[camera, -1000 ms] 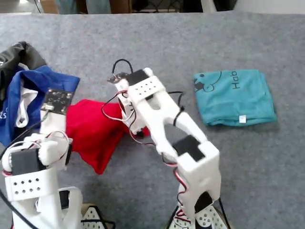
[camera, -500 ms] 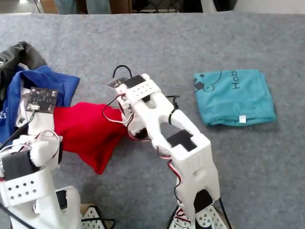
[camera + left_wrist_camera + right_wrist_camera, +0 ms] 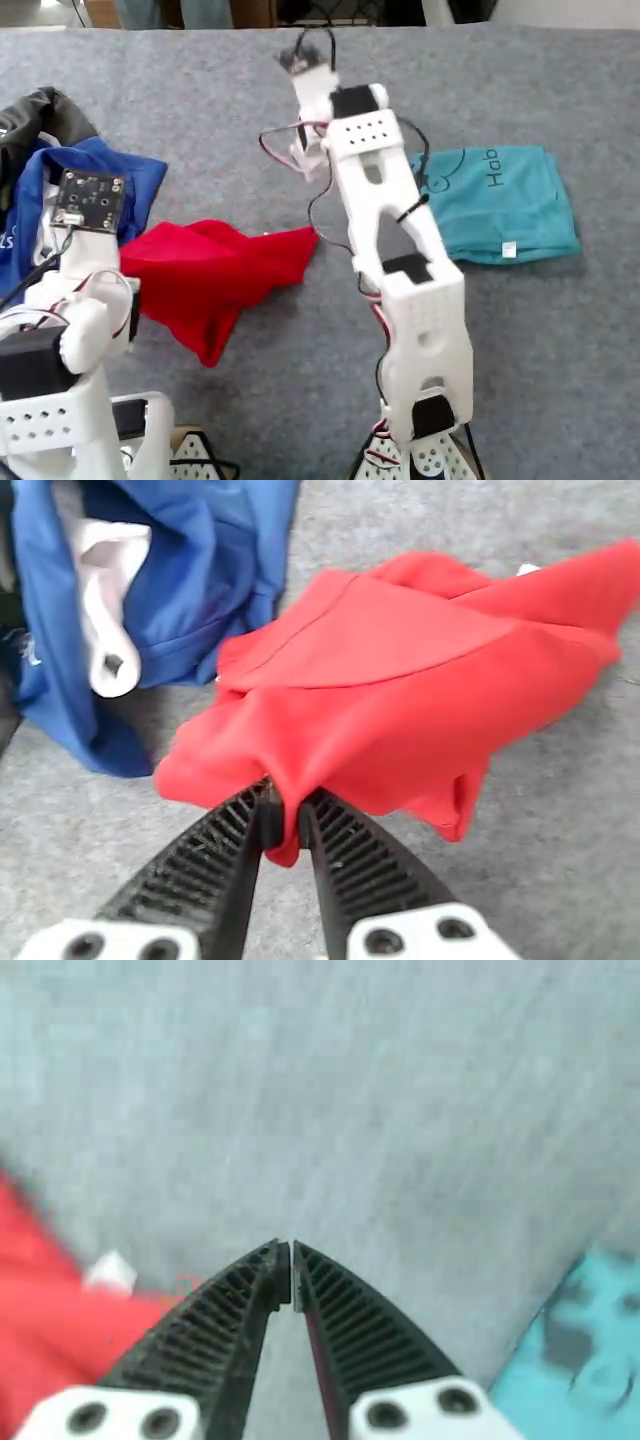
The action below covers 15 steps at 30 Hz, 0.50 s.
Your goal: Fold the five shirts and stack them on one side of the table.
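Swung up off the red shirt (image 3: 205, 280) since a second ago and out toward the far side of the table (image 3: 560, 90): right gripper (image 3: 290, 1252), earlier down at that shirt's edge nearest the table's middle. Jaws now pressed together with nothing between them, above bare grey table cover, red cloth off to one side and teal to the other. Freed corner of the red shirt now spread flat and pointing toward the right arm (image 3: 400, 230). Hardly shifted over the same second: left gripper (image 3: 285, 802), clamped tight on a bunched fold of the red shirt at the end nearest the blue shirt (image 3: 110, 170).

Red shirt unfolded and rumpled, left of the table's middle, just beside the blue one. Teal shirt (image 3: 490, 205) folded into a neat rectangle on the table's right side, well apart from the red, with the right arm between the two. Blue shirt crumpled at the left edge, a white garment (image 3: 105, 580) tucked in its folds and a dark garment (image 3: 40, 110) touching it on the far side. Both probably more shirts, though too bunched up to tell.
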Motion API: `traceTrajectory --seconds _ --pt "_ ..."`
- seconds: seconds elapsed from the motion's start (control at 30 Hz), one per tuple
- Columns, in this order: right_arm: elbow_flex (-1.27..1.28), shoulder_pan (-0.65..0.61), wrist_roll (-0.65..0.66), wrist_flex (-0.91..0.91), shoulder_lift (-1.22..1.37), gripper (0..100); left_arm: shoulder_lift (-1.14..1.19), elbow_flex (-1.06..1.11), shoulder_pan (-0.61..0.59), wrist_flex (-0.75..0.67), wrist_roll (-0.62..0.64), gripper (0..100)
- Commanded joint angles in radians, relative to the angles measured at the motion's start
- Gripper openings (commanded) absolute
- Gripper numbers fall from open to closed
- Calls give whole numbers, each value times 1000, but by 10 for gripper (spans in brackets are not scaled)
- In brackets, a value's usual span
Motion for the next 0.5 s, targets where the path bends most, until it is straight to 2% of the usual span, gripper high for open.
traceTrajectory --seconds 0.0,0.07,0.17,0.27,0.33,0.47 --pt "-228 21 8 -52 128 15 20 -51 62 -3 20 33" --pt "-323 31 8 28 189 15 63 -51 76 -6 20 33" --pt "-466 17 8 293 222 33 157 -44 58 -32 20 33" --pt "-441 31 -25 311 211 121 244 -53 35 -34 9 34" --pt "-369 32 -29 311 174 170 288 -45 42 -17 -41 59" --pt "-160 17 -28 310 61 188 350 -47 48 12 -95 159"
